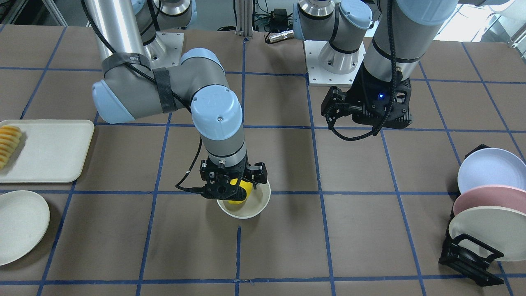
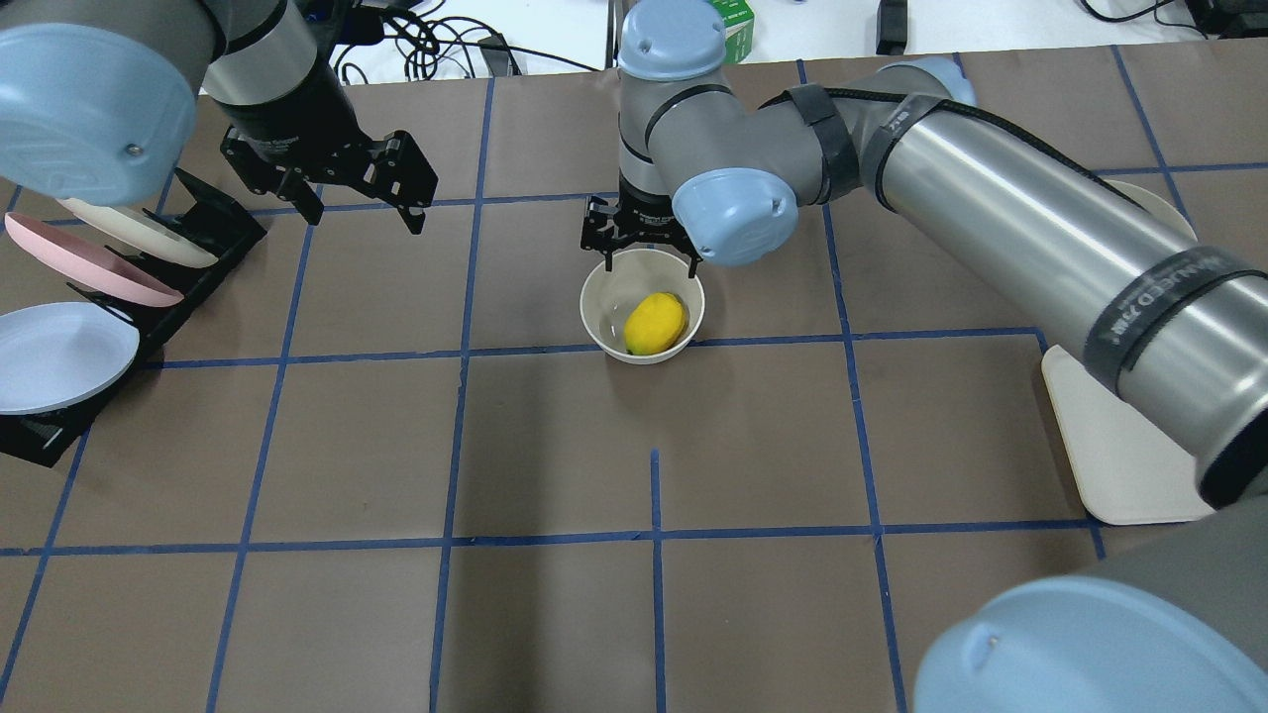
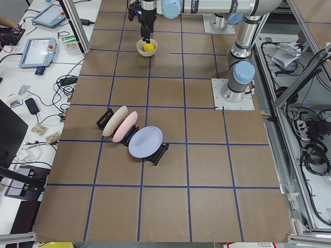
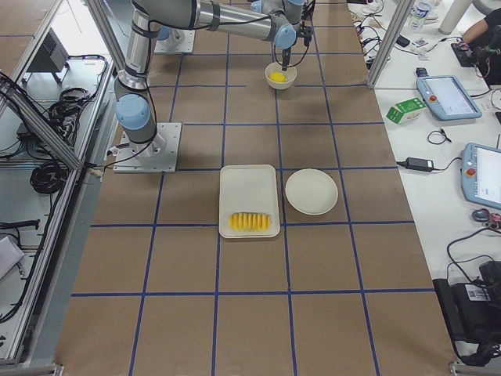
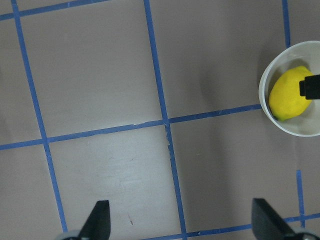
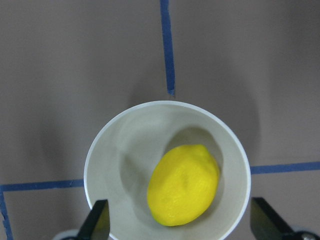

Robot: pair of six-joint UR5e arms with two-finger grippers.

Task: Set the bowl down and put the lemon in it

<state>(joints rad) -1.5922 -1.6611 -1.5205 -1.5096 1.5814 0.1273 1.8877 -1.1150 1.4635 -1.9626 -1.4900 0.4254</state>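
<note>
Lemon (image 6: 183, 184) lies in the bowl (image 6: 89, 170) under the right gripper (image 2: 646, 255), whose fingers stand wide and empty (the left gripper (image 2: 359, 203) likewise), and looks firm, waxy, roll-prone: pinch it mid-body.

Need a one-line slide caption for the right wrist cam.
Right wrist view: the open right gripper hovers above the cream-white bowl, the lemon lying loose inside it.

Silver tubes (image 1: 117, 28), grey joints (image 1: 218, 144), pale blue caps (image 1: 215, 109); black cable (image 1: 141, 72) taped along right arm (image 2: 991, 188); black left gripper (image 5: 182, 220), right gripper (image 6: 180, 220).
</note>
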